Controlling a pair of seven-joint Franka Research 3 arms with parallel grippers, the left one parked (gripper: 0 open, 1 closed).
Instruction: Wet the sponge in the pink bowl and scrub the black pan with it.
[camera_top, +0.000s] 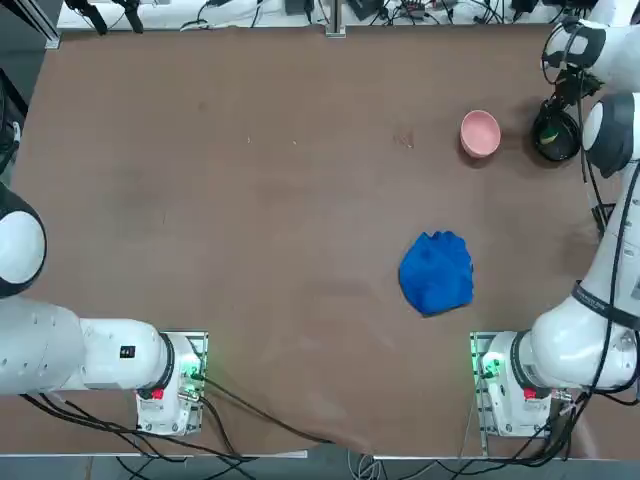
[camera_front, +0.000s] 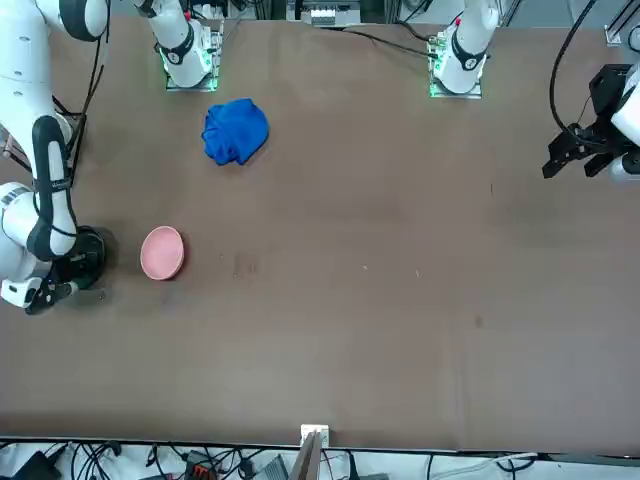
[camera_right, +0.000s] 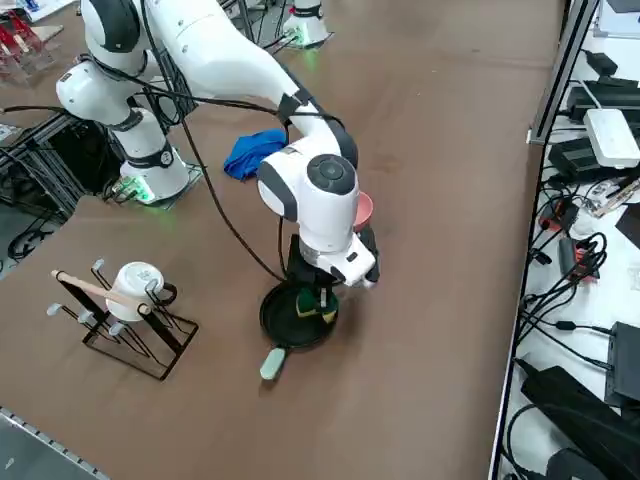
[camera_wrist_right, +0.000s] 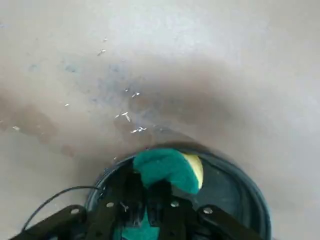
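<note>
1 small rectangular green-and-yellow sponge (camera_wrist_right: 169, 170) is clamped in the right gripper (camera_right: 322, 296), held down inside the small round black pan (camera_right: 290, 322) at the table's far right, likely for scrubbing. Its long axis runs out past the fingertips. The pan's pale handle stub (camera_right: 271, 363) points away from the small pale pink bowl (camera_top: 480, 133), just left.

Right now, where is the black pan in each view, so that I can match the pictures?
Top view: black pan at the right edge, partly under the arm.
Front view: at the left edge.
Right side view: lower centre, under the right gripper.
Right wrist view: around the sponge.
Shared landmark: the pink bowl beside it.
</note>
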